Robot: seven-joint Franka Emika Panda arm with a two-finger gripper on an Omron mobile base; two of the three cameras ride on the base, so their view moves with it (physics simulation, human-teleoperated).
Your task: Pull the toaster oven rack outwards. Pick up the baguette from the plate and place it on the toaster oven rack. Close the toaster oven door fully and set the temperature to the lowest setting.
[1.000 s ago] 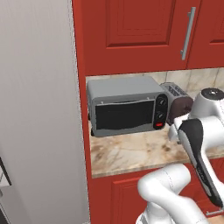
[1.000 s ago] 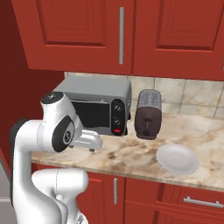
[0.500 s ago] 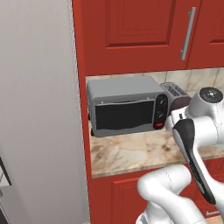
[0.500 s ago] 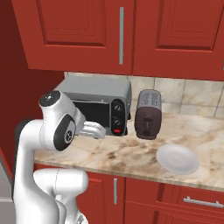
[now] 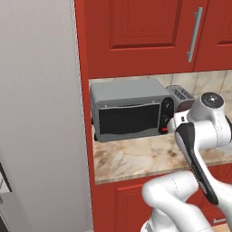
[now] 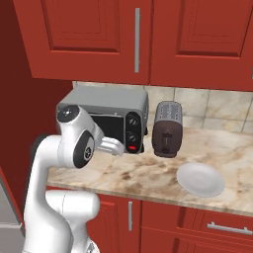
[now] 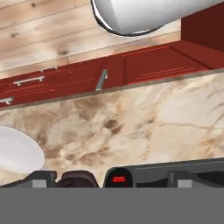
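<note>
The grey toaster oven stands at the back of the marble counter, its dark glass toaster oven door shut. This hides the toaster oven rack. Two black knobs and a red button sit on its right side. My gripper hovers just in front of the lower knob and button, open and holding nothing. The white plate lies right of it with a bare top. The baguette is out of view.
A dark-brown slot toaster stands right of the oven. Red wall cabinets hang low over the oven. A tall grey panel closes off the left. My own arm crosses the right of the left base view.
My hand has risen and moved closer to the oven's knob side. The jaws stay open. The oven, slot toaster and plate have not moved.
</note>
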